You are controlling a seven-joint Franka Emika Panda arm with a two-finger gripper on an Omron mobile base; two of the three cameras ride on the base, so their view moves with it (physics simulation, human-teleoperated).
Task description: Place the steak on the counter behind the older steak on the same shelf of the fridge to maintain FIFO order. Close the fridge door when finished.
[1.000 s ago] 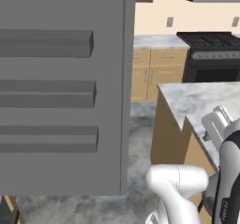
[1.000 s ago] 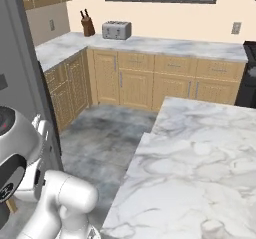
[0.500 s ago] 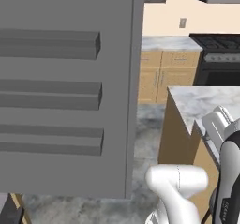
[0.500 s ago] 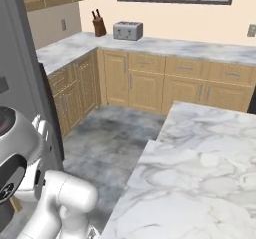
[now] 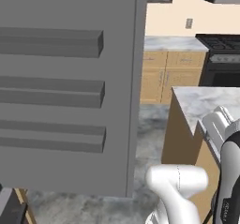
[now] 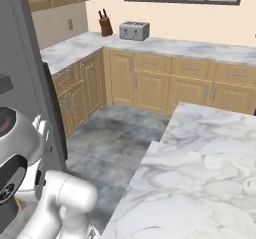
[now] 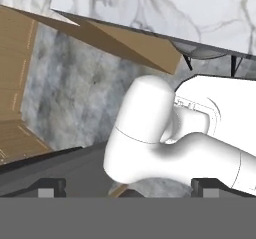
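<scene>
The steak is out of view. The fridge door (image 5: 65, 78) stands swung open on the left of the left base view, its grey inner face with three door shelves turned toward me; its edge (image 6: 22, 68) runs up the left of the right base view. The marbled counter (image 6: 200, 173) with wooden sides lies to the right (image 5: 211, 101) and crosses the top of the hand view (image 7: 150, 3). My gripper (image 7: 130, 187) is open, its two dark fingertips (image 7: 52, 187) wide apart with nothing between them, pointing back over the grey floor beside the counter.
A black stove (image 5: 220, 59) stands at the back right. Wooden cabinets under a marbled top (image 6: 165, 45) line the far walls and carry a toaster (image 6: 134, 30) and a knife block (image 6: 105, 25). Grey floor (image 6: 115, 133) lies between door and island.
Both base views have shifted: the door edge, island and far cabinets slid right in the picture, so the camera moved with the base. The gripper stays open.
</scene>
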